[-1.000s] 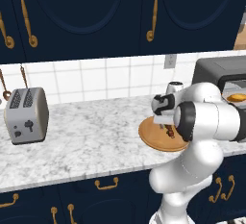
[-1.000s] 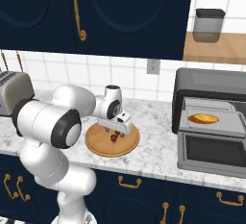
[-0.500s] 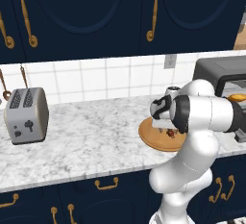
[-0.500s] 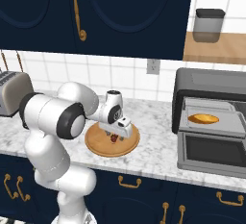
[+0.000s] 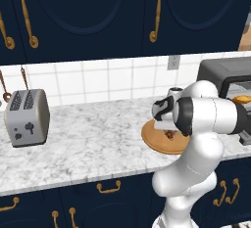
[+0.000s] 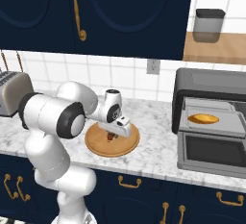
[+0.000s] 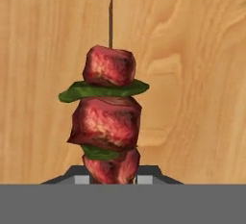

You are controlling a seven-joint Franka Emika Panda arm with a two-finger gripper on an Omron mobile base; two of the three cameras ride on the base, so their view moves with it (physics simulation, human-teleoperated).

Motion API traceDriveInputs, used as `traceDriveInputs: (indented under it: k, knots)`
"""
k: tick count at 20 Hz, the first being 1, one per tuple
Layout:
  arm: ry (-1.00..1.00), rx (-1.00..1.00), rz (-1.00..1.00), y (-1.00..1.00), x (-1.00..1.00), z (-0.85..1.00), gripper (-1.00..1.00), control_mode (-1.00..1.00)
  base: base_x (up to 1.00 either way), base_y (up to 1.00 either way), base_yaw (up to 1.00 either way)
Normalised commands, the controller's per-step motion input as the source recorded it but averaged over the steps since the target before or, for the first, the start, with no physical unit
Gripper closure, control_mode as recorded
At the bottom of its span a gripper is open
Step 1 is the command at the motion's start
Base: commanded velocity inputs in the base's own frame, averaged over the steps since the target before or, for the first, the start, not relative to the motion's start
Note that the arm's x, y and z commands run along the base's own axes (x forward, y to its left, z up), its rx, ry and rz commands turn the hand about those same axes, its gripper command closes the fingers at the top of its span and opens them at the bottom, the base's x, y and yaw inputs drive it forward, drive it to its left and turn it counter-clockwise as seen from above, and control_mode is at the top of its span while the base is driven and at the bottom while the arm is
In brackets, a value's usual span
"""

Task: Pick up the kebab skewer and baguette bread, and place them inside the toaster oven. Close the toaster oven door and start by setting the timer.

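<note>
You see kebab skewer [image 7: 109,117] lying flat near middle of wooden plate [image 6: 126,144], long way straight out from gripper [image 7: 111,177], bare stick tip pointing away. Gripper down on plate, fingers pinching skewer's near meat chunk. Baguette bread [image 6: 203,118] sits inside open toaster oven [image 6: 206,86].

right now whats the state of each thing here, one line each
kebab skewer: lying on the wooden plate, its lowest meat chunk between the fingers
gripper: down at the plate, fingers closed in around the skewer's end
wooden plate: flat on the counter, holding the skewer
baguette bread: already inside the toaster oven
toaster oven door: open, folded down
toaster oven: open, bread inside
silver toaster: upright on the counter, slots empty
</note>
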Motion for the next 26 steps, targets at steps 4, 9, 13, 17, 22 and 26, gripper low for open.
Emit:
traceDriveInputs:
  k: [4, 9, 13, 17, 22, 26]
  knots:
    - [0.0, 0.0, 0.0, -0.15, -0.04, 0.2, 1.0, -1.0, 0.0, 0.0, 0.0]
    - [0.0, 0.01, 0.0, -0.22, -0.37, 0.43, 1.0, -1.0, 0.0, 0.0, 0.0]
    - [0.0, 0.05, 0.0, -0.35, -0.29, 0.53, 1.0, -1.0, 0.0, 0.0, 0.0]
    - [-0.02, 0.02, -0.02, -0.42, -0.2, 0.36, 1.0, -1.0, 0.0, 0.0, 0.0]
    - [-0.04, 0.0, -0.07, -0.36, -0.32, 0.18, 1.0, -1.0, 0.0, 0.0, 0.0]
    - [-0.05, 0.0, -0.08, -0.4, -0.13, 0.04, 1.0, -1.0, 0.0, 0.0, 0.0]
